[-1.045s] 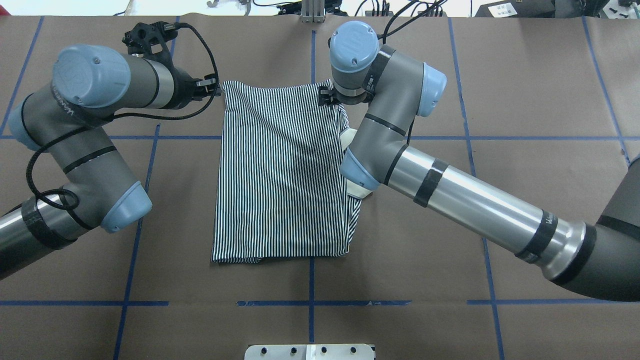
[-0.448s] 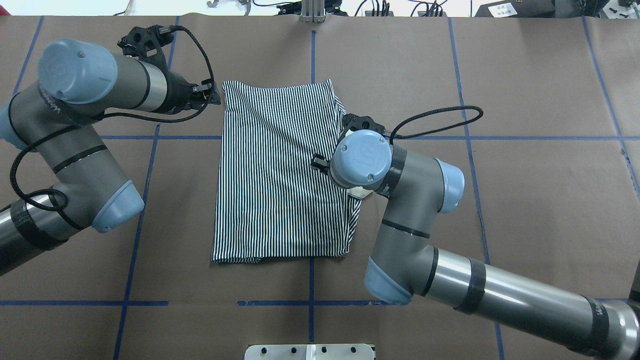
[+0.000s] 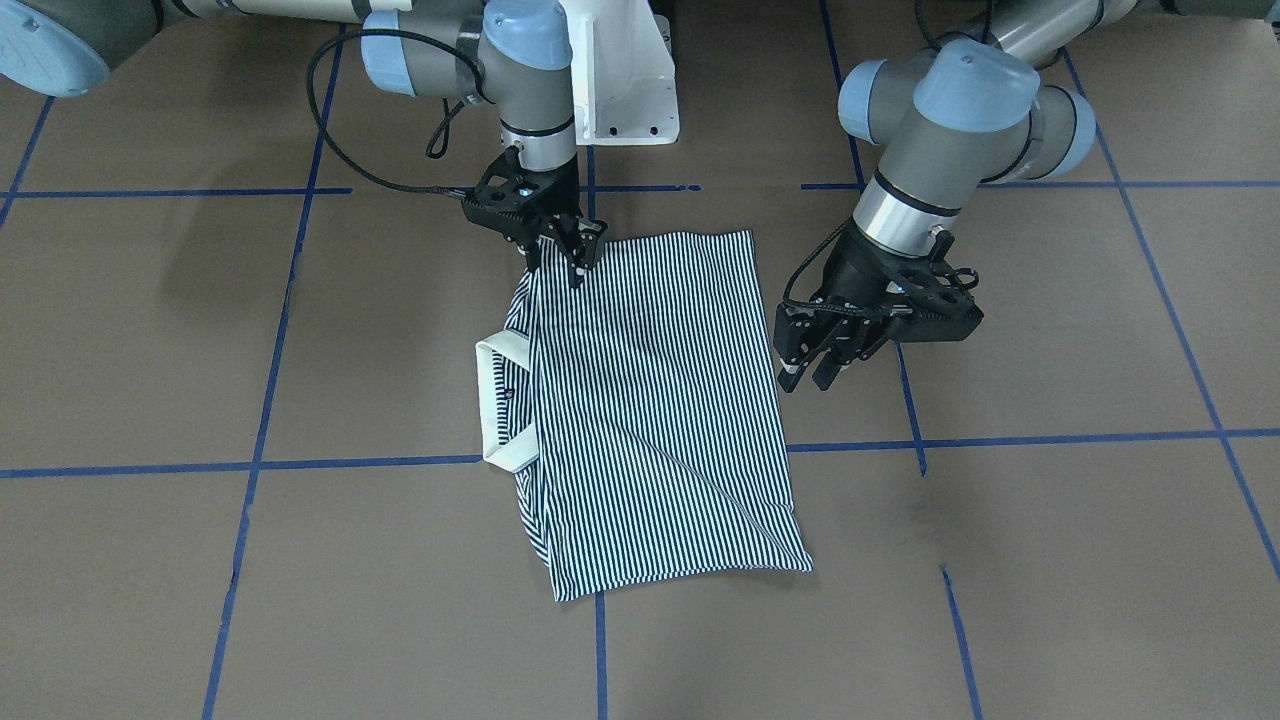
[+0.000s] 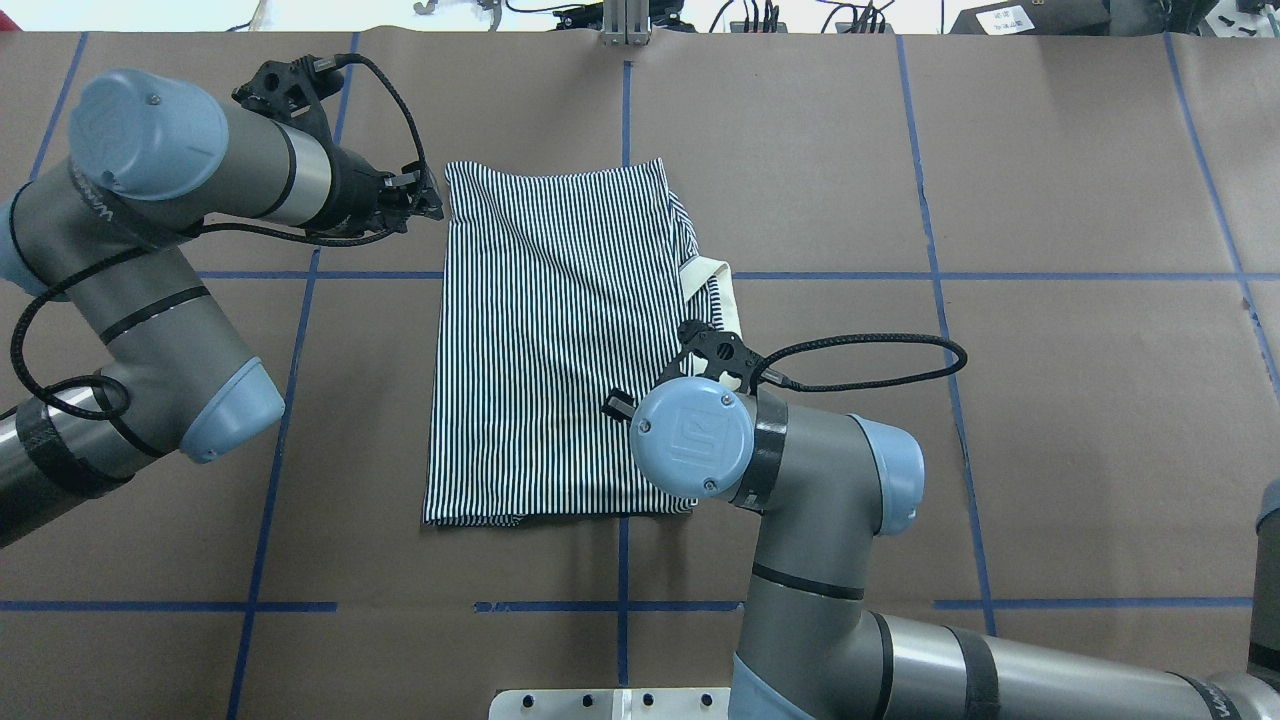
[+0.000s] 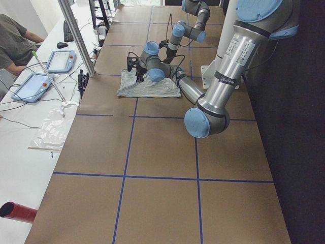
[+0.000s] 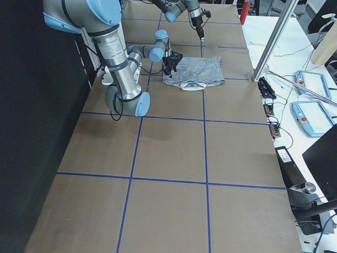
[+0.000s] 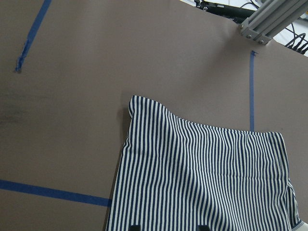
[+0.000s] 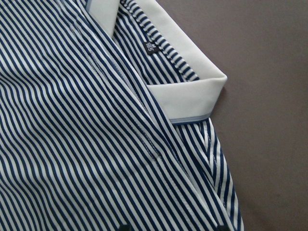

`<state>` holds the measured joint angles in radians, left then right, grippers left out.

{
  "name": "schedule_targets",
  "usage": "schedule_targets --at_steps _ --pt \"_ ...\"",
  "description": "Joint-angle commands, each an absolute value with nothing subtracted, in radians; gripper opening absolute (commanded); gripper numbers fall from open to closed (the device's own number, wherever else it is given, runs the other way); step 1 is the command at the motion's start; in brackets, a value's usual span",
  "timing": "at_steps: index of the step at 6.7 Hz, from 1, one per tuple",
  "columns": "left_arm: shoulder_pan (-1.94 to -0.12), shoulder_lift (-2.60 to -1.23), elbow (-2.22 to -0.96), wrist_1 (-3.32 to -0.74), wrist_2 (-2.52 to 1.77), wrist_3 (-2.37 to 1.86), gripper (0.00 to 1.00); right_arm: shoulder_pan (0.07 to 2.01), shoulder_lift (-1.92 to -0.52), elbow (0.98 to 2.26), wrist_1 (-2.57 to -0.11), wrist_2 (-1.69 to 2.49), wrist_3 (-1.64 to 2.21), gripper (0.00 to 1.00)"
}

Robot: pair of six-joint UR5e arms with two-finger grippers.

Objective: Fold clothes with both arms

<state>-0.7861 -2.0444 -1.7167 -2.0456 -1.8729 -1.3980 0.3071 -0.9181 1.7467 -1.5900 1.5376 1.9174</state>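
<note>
The striped polo shirt (image 4: pixel 560 340) lies folded into a rectangle on the table, its cream collar (image 4: pixel 722 288) sticking out on its right side. It also shows in the front view (image 3: pixel 660 400). My left gripper (image 3: pixel 808 380) is open and empty, raised just off the shirt's left edge near its far corner (image 4: pixel 428 200). My right gripper (image 3: pixel 557 268) is open and empty, low over the shirt's right side near the robot; in the overhead view its wrist hides most of it. The right wrist view shows the collar (image 8: pixel 192 67) and stripes (image 8: pixel 72 144) close up.
Blue tape lines (image 4: pixel 620 606) grid the brown table cover. The white pedestal base (image 3: pixel 620 80) stands at the robot's edge. A metal post (image 4: pixel 625 25) stands at the far edge. A side bench with tablets (image 5: pixel 61 61) and a seated person (image 5: pixel 12 40) lies beyond.
My right arm has swung from the shirt's far right corner back toward the robot along the right side, uncovering the collar. My left arm has shifted slightly. The shirt has not moved.
</note>
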Motion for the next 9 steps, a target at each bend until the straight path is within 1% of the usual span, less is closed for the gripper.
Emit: schedule_targets --at_steps 1,2,3,7,8,9 --pt "-0.785 -2.046 -1.718 -2.043 -1.876 -1.443 0.50 0.278 -0.930 1.758 -1.608 1.532 1.993 0.68" --pt "-0.787 -2.043 -1.726 -2.045 -1.875 -1.448 0.62 0.275 -0.934 1.750 -1.602 1.534 2.023 0.69" --pt "-0.785 -2.043 -1.729 -2.042 -1.876 -1.450 1.00 0.275 -0.945 1.753 -1.601 1.539 2.026 0.70" --pt "-0.787 -2.023 -1.764 -2.045 -1.876 -1.450 1.00 0.267 -0.966 1.744 -1.605 1.542 2.019 0.68" --pt "-0.787 -2.019 -1.770 -2.045 -1.876 -1.450 1.00 0.267 -0.965 1.741 -1.608 1.542 2.019 0.64" --pt "-0.787 -2.016 -1.775 -2.046 -1.876 -1.450 1.00 0.265 -0.965 1.732 -1.608 1.542 2.019 0.56"
